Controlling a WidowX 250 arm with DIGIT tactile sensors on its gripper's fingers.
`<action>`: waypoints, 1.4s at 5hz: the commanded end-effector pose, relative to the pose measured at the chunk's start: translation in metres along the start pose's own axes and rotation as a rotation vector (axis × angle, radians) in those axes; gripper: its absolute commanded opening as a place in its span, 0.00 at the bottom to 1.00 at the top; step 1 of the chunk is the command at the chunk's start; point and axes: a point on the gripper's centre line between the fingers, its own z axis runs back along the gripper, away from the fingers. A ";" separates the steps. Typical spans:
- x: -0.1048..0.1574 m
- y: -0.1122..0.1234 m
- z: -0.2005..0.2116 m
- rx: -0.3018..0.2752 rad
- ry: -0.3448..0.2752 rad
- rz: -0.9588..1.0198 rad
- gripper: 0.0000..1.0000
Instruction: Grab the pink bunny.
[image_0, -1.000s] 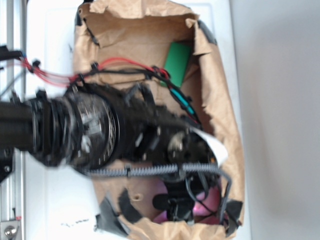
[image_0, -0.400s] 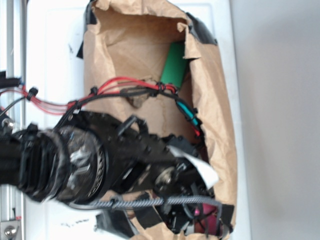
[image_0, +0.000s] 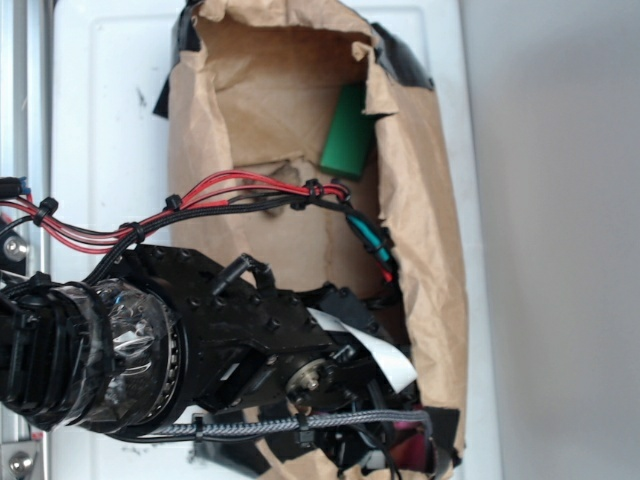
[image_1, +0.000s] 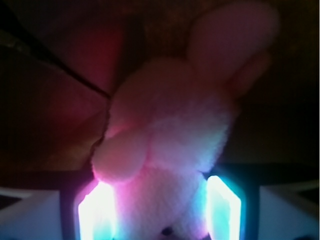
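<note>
A: Item one, pink bunny (image_1: 165, 150). Location?

B: Low corner of the paper-lined box (image_0: 430, 200), mostly hidden under the arm in the outside view; only a sliver of pink shows there. In the wrist view it fills the frame, its head sitting between the two lit fingers (image_1: 224, 207).

A: Item two, gripper (image_1: 160, 210). Condition?

B: Fingers flank the bunny on both sides, close against the plush. Whether they are pressing it or only bracketing it, I cannot tell.

A: Handling note?

B: Soft, compressible. Close squarely across the body, not the ears, and squeeze well in before lifting. Lift straight up, clear of the paper wall.

A: Item three, green block (image_0: 348, 135)?

B: Far end of the box, well apart. No interference.
</note>
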 end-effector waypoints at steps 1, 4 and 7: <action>0.014 -0.009 0.006 -0.025 -0.013 0.051 0.00; 0.071 0.034 0.123 -0.087 -0.029 0.237 0.00; 0.064 0.015 0.169 0.288 0.120 0.193 0.00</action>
